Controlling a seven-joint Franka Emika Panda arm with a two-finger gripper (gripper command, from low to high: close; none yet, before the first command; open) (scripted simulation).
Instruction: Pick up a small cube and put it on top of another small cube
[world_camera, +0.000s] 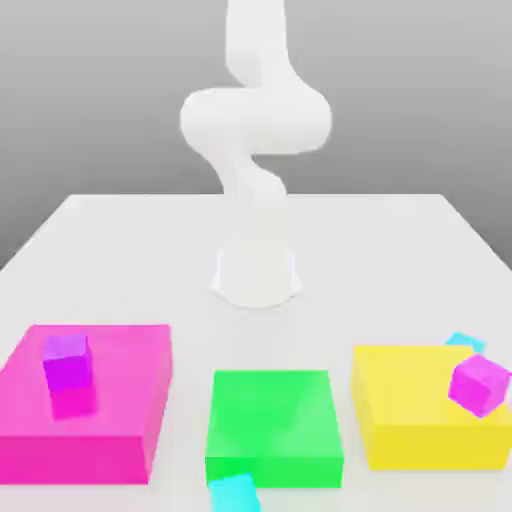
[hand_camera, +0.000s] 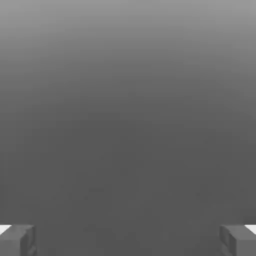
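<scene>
One small cyan cube (world_camera: 235, 492) lies on the table in front of the green block, at the near edge of the exterior view. A second small cyan cube (world_camera: 463, 342) peeks out behind the yellow block on the exterior view's right. The white arm (world_camera: 255, 130) rises from its base at the table's middle and bends upward out of the picture. In the hand view my gripper (hand_camera: 128, 241) is open, its fingertips (hand_camera: 18, 240) far apart with nothing between them, facing plain grey background.
Three flat square blocks sit in a row: magenta (world_camera: 100, 400) on the exterior view's left, green (world_camera: 272, 420) in the middle, yellow (world_camera: 420, 410) on the right. A purple cube (world_camera: 67, 362) stands on the magenta block, another purple cube (world_camera: 480, 384) on the yellow one.
</scene>
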